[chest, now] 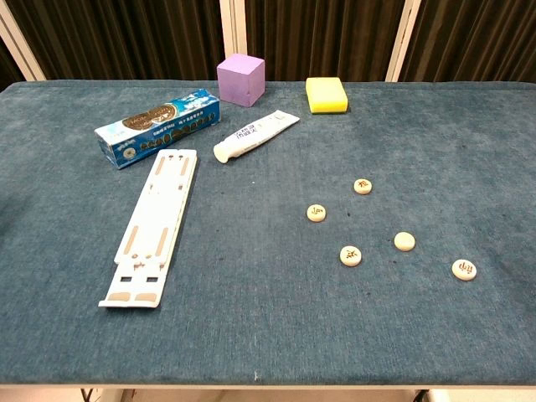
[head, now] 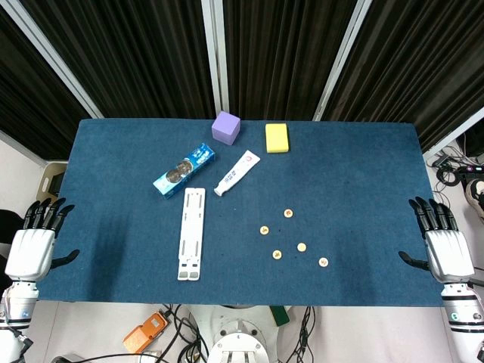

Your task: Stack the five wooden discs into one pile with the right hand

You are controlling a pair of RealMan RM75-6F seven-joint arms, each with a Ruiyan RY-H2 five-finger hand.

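In the upper half of the frame we see a purple cube (chest: 241, 79), yellow sponge (chest: 326, 95), white tube (chest: 255, 136) and blue box (chest: 157, 128); a white stand (chest: 152, 226) lies lower left.

Five wooden discs (chest: 404, 241) scattered, unstacked

The table (head: 113, 151) is covered in blue cloth. Five discs (chest: 404, 241) are spread near its front right; a box (chest: 157, 128), tube (chest: 255, 135), cube (chest: 240, 79), sponge (chest: 326, 94) and white stand (chest: 153, 224) are laid toward the back and left.
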